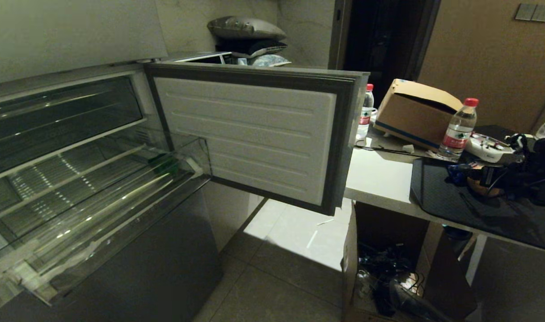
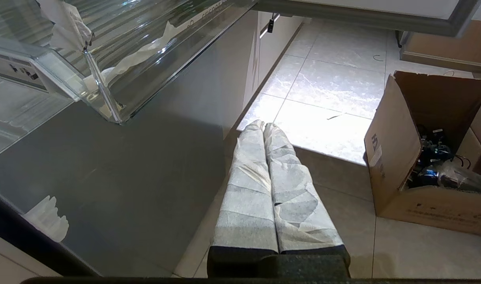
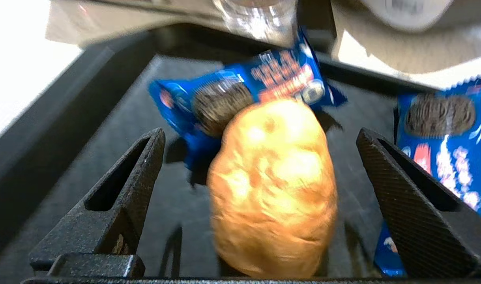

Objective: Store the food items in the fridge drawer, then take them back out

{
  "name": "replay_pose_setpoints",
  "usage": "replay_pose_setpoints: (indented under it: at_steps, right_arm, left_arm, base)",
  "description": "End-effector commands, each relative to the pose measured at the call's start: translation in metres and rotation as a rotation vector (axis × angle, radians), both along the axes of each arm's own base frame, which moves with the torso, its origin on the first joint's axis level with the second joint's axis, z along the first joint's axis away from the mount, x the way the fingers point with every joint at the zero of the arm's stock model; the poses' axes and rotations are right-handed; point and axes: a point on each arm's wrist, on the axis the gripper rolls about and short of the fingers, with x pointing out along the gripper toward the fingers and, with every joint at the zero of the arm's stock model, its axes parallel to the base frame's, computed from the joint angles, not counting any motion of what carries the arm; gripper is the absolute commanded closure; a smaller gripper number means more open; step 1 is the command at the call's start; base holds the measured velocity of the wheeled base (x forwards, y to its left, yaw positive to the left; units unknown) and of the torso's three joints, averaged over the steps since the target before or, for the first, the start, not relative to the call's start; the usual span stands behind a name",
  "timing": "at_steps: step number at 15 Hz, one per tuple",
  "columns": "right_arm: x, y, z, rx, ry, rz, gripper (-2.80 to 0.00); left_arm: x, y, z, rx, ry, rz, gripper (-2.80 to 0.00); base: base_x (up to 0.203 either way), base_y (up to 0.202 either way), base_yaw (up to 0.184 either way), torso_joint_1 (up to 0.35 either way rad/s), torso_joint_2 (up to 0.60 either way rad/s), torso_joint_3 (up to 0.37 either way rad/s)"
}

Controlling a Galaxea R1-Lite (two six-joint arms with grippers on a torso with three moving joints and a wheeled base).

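We already have one green food item point(image 1: 165, 164) lying in the fridge drawer point(image 1: 89, 210), at its far right corner, with the drawer pulled out and the fridge door point(image 1: 250, 134) swung open. More remains on the black tray point(image 1: 478, 205) on the table point(image 1: 379, 174) to our right: a golden potato-like lump point(image 3: 272, 189) and two blue biscuit packets point(image 3: 244, 94). Our right gripper point(image 3: 260, 189) hovers over the lump, jaws wide apart on either side, not yet touching it. Our left gripper point(image 2: 264, 130) hangs parked below the drawer, jaws pressed together. Storing looks partly done; retrieval is untouched. Beyond lie a tiled floor point(image 1: 294, 232), a cardboard box point(image 1: 415, 112) and water bottles point(image 1: 459, 129).
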Motion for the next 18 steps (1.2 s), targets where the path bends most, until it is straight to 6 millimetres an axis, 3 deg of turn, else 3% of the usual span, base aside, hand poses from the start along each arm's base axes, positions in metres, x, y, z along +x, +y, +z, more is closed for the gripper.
replay_pose_setpoints:
  at_steps: [1, 5, 9, 10, 18]
  right_arm:
    - [0.004, -0.001, -0.012, 0.012, 0.020, 0.004, -2.80]
    - [0.006, -0.003, -0.018, 0.018, 0.031, 0.004, -2.80]
    - [0.008, -0.004, -0.012, 0.011, 0.010, 0.003, -2.80]
    - [0.008, -0.004, -0.009, 0.012, 0.004, 0.002, 0.00]
    - [-0.001, 0.000, 0.001, 0.015, 0.001, -0.002, 0.00]
  left_arm:
    - [0.000, 0.000, 0.000, 0.000, 0.002, 0.000, 0.00]
    - [0.000, 0.000, 0.000, 0.000, 0.002, 0.000, 0.00]
    - [0.000, 0.000, 0.000, 0.000, 0.002, 0.000, 0.00]
    - [0.000, 0.000, 0.000, 0.000, 0.002, 0.000, 0.00]
    - [0.000, 0.000, 0.000, 0.000, 0.002, 0.000, 0.00]
  base:
    - [0.000, 0.000, 0.000, 0.000, 0.00, 0.000]
    - [0.000, 0.000, 0.000, 0.000, 0.00, 0.000]
    - [0.000, 0.000, 0.000, 0.000, 0.00, 0.000]
    - [0.000, 0.000, 0.000, 0.000, 0.00, 0.000]
    - [0.000, 0.000, 0.000, 0.000, 0.00, 0.000]
